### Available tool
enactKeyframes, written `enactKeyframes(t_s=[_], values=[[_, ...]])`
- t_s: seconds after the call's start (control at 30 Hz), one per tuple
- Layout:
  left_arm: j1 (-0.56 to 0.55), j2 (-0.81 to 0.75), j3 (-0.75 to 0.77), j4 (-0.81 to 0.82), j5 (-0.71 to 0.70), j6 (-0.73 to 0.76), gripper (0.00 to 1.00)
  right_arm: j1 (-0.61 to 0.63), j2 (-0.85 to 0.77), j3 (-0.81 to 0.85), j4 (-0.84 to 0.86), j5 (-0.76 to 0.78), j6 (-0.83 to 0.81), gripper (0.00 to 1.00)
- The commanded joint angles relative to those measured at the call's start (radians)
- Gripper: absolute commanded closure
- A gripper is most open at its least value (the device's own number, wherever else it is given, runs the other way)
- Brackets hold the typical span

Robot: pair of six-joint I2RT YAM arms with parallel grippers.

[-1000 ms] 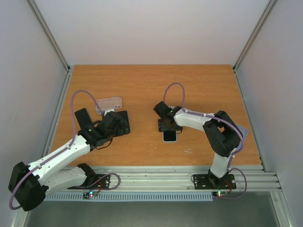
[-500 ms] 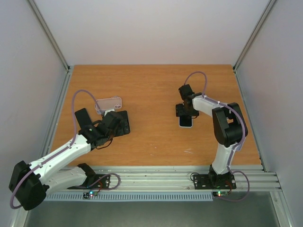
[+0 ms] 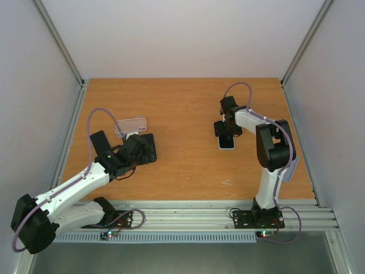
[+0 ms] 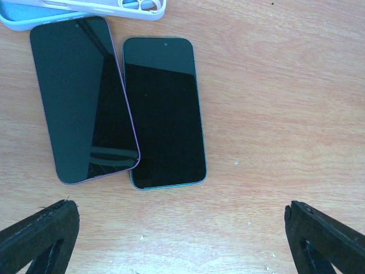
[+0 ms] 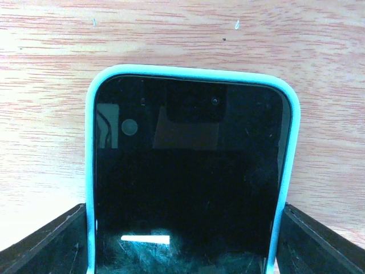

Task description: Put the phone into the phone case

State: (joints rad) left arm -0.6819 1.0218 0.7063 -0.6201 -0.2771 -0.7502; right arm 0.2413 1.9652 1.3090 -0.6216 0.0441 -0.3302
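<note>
A black-screened phone [image 5: 188,177] sits in a cyan phone case [image 5: 194,73] and lies flat on the wooden table at the right [image 3: 226,142]. My right gripper [image 5: 185,240] is opening across its width, with the fingers [image 5: 45,245] beside the case's two long sides. On the left, my left gripper [image 4: 182,245] hangs open over bare wood. Just beyond it a purple-edged phone [image 4: 82,97] and a teal-edged phone [image 4: 164,111] lie face up with the first one's corner overlapping the second. A pale empty case [image 4: 85,8] lies past them, also seen from above [image 3: 131,124].
The table [image 3: 182,103] is walled at the left, back and right. An aluminium rail [image 3: 199,211] runs along the near edge, where both arm bases are bolted.
My right arm has moved the cyan-cased phone from the middle of the table to the right and farther back. The left arm and its phones have not moved.
</note>
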Motion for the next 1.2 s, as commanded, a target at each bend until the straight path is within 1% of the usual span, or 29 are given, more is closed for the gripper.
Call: enactKeyframes(t_s=[0.0,0.1,0.23,0.37,0.5,0.7,0.87,1.0,1.17], values=[[0.005,0.001,0.003,0.033,-0.009,0.007,0.01,0.001,0.024,0.026,-0.045,-0.034,-0.036,0.17],[0.004,-0.008,0.001,0.031,-0.004,0.005,0.01,0.001,0.007,0.036,-0.062,-0.033,-0.019,0.12],[0.005,-0.023,0.001,0.031,-0.004,0.006,0.01,0.001,-0.064,0.029,-0.083,0.0,0.031,0.03],[0.004,-0.041,0.002,0.02,-0.002,0.01,0.01,-0.022,-0.143,0.012,-0.128,0.05,0.087,0.02],[0.005,-0.055,-0.001,0.016,0.0,0.012,0.01,-0.107,-0.25,-0.06,-0.145,0.073,0.167,0.02],[0.004,-0.051,0.003,0.024,0.016,0.023,0.01,-0.273,-0.369,-0.188,-0.156,0.118,0.289,0.02],[0.005,-0.047,-0.001,0.03,0.031,0.025,0.01,-0.378,-0.444,-0.268,-0.144,0.184,0.399,0.02],[0.004,-0.035,-0.003,0.03,0.037,0.03,0.01,-0.471,-0.464,-0.319,-0.12,0.184,0.446,0.02],[0.005,-0.006,0.008,0.039,0.056,0.031,0.01,-0.58,-0.427,-0.369,-0.072,0.128,0.475,0.03]])
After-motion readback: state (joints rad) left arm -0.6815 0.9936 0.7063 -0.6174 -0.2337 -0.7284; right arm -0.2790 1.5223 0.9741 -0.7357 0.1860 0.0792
